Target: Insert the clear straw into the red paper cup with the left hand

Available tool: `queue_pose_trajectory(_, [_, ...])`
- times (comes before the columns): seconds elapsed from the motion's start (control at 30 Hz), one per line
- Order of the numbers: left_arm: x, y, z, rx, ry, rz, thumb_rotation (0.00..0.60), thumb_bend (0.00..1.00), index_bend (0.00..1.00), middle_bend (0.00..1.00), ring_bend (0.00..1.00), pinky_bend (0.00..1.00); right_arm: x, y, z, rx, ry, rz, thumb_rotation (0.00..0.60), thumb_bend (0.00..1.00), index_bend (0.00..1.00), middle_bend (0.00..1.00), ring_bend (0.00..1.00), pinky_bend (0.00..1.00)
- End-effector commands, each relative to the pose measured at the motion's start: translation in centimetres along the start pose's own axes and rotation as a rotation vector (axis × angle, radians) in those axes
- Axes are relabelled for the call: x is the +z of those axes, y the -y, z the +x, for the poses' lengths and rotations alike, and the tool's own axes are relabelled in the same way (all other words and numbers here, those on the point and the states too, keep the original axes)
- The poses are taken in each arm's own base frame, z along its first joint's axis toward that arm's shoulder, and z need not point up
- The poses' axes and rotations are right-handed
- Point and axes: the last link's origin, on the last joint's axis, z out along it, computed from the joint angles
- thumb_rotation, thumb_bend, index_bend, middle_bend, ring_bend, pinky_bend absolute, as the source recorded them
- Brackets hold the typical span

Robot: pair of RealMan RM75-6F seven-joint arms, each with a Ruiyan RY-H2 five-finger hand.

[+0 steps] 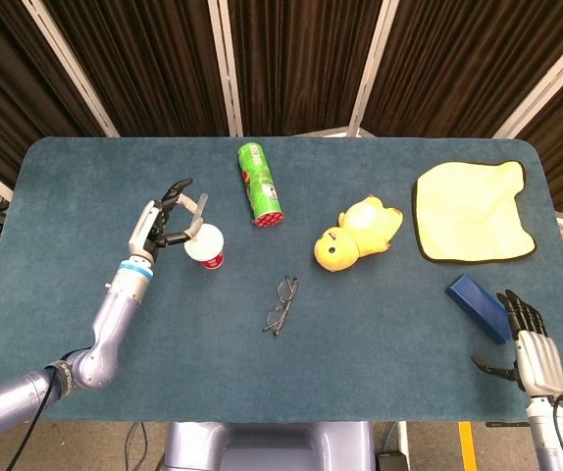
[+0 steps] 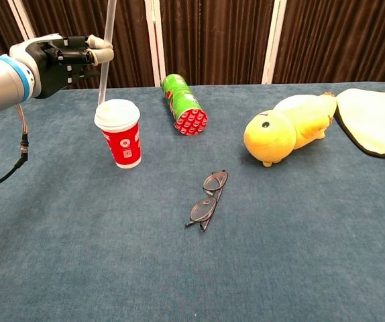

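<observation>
The red paper cup (image 2: pixel 121 139) with a white lid (image 1: pixel 204 241) stands upright on the table's left half. My left hand (image 2: pixel 64 59) (image 1: pixel 167 218) hovers just above and left of the cup and pinches the clear straw (image 2: pixel 107 47), which stands nearly upright. The straw's lower tip sits at the back left rim of the lid; whether it touches is unclear. In the head view the straw (image 1: pixel 196 215) shows as a short pale stick over the cup. My right hand (image 1: pixel 529 345) hovers above the table's near right edge, fingers apart, holding nothing.
A green can (image 1: pixel 260 183) lies on its side behind the cup. Glasses (image 1: pixel 281 304) lie folded near the table's middle. A yellow plush duck (image 1: pixel 356 233), a yellow cloth (image 1: pixel 474 211) and a blue box (image 1: pixel 478 304) occupy the right half.
</observation>
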Motion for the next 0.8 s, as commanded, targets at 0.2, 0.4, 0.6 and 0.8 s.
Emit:
queue_pose_trajectory(0.2, [0.0, 0.2, -0.2, 0.009, 0.011, -0.002, 0.6, 0.42, 0.58, 0.08, 0.0, 0.0, 0.0, 0.0, 0.0, 0.001, 0.001, 0.0, 0.6, 0.12, 0.0, 0.0, 0.0, 0.0])
queue_pose_trajectory(0.4, [0.0, 0.4, -0.4, -0.005, 0.025, -0.011, 0.6, 0.42, 0.57, 0.08, 0.0, 0.0, 0.0, 0.0, 0.0, 0.002, 0.002, 0.0, 0.6, 0.12, 0.0, 0.0, 0.0, 0.0])
queue_pose_trajectory(0.6, [0.1, 0.6, -0.4, -0.005, 0.029, -0.019, 0.6, 0.42, 0.58, 0.08, 0.0, 0.0, 0.0, 0.0, 0.0, 0.004, 0.005, -0.002, 0.6, 0.12, 0.0, 0.0, 0.0, 0.0])
queue_pose_trajectory(0.8, [0.0, 1.1, -0.4, -0.005, 0.031, -0.015, 0.6, 0.42, 0.58, 0.08, 0.0, 0.0, 0.0, 0.0, 0.0, 0.004, 0.005, -0.004, 0.6, 0.12, 0.0, 0.0, 0.0, 0.0])
